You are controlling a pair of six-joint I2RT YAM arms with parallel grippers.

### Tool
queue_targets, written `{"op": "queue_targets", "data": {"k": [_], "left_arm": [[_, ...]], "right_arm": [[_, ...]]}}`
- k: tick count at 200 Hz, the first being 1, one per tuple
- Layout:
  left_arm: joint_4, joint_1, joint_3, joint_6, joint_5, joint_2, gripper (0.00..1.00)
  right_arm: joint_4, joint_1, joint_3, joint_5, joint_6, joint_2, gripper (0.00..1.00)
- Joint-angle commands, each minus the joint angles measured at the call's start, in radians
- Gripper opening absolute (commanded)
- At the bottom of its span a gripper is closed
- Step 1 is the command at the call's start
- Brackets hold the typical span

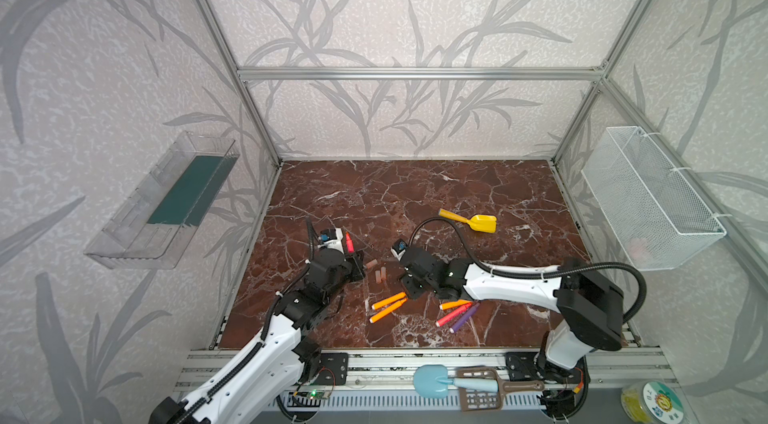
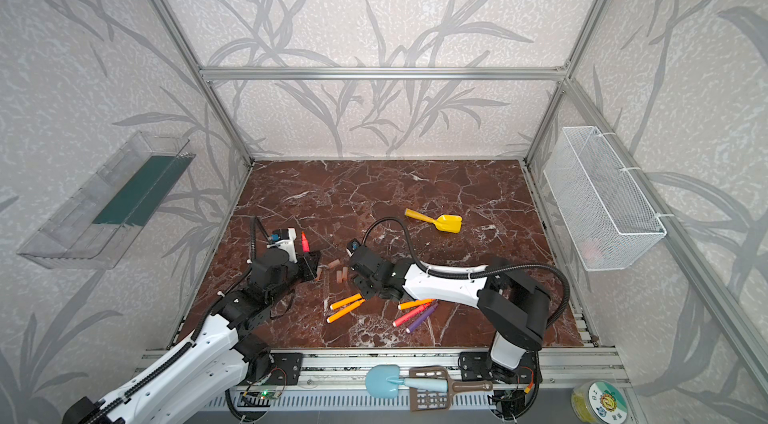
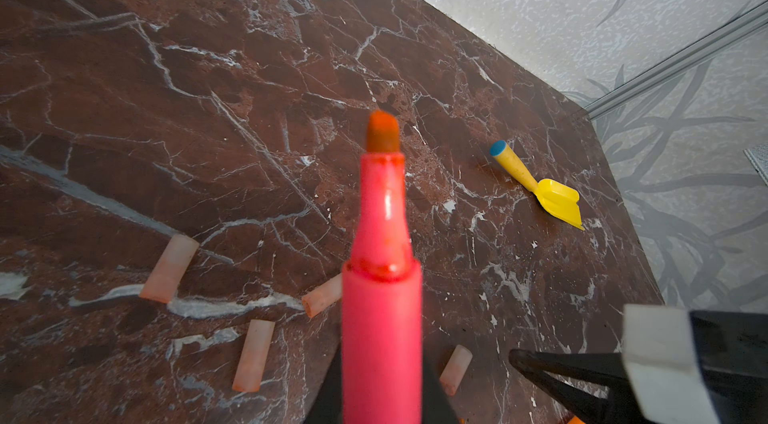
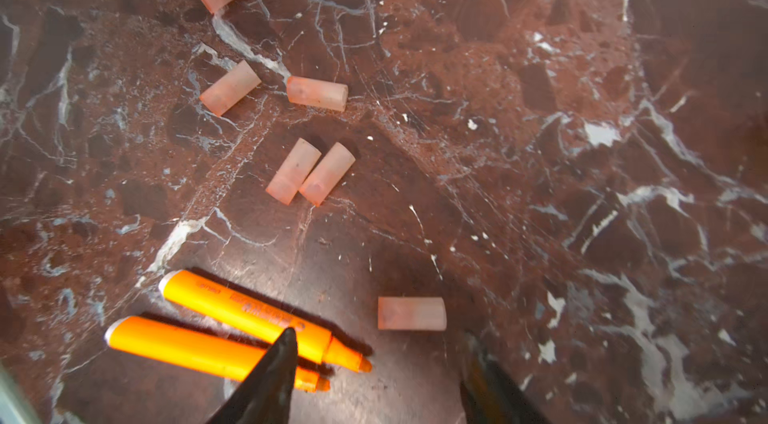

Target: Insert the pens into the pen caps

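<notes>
Firmly clenched, the left hand (image 1: 353, 255) holds a red-pink pen (image 1: 349, 242) upright, bare tip up. The right hand (image 4: 380, 336) hangs released (nothing between its fingers), with one pen cap (image 4: 411, 313) lying on the marble desk (image 4: 540, 152) just ahead of it. Five more caps (image 4: 309, 172) lie beyond it, and two orange pens (image 4: 232, 309) lie beside one finger.

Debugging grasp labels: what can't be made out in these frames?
- Left pincer contact on the red-pink pen: left wrist view, cut off by the frame edge and blurred.
- Third orange pen: both top views, partly under the right arm.
- Pinkish item in the wire basket: a top view, blurred behind mesh.
- Print on an orange pen: right wrist view, too blurred to read.
</notes>
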Motion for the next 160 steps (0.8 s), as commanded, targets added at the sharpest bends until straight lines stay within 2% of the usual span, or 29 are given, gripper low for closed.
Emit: {"op": "queue_targets", "data": {"k": [1,23,50,100,160], "left_arm": [[-0.012,0.006,-0.001,0.016,-0.018,-0.008,0.0],[-0.028,0.006,0.004,0.021,-0.016,-0.011,0.0],[-0.036,0.006,-0.005,0.021,-0.019,-0.028,0.0],[-0.068,0.005,-0.008,0.026,-0.027,-0.06,0.0],[-0.073,0.006,-0.007,0.034,-0.037,-0.067,0.0]], "right_arm": [[0.069,0.003,-0.081,-0.034,0.172,-0.032,0.61],[0.143,0.003,-0.131,-0.09,0.241,-0.025,0.61],[0.196,0.003,-0.153,-0.096,0.302,0.011,0.61],[0.214,-0.006,-0.111,-0.098,0.315,0.103,0.62],[0.128,-0.02,-0.01,-0.041,0.287,0.187,0.63]]}}
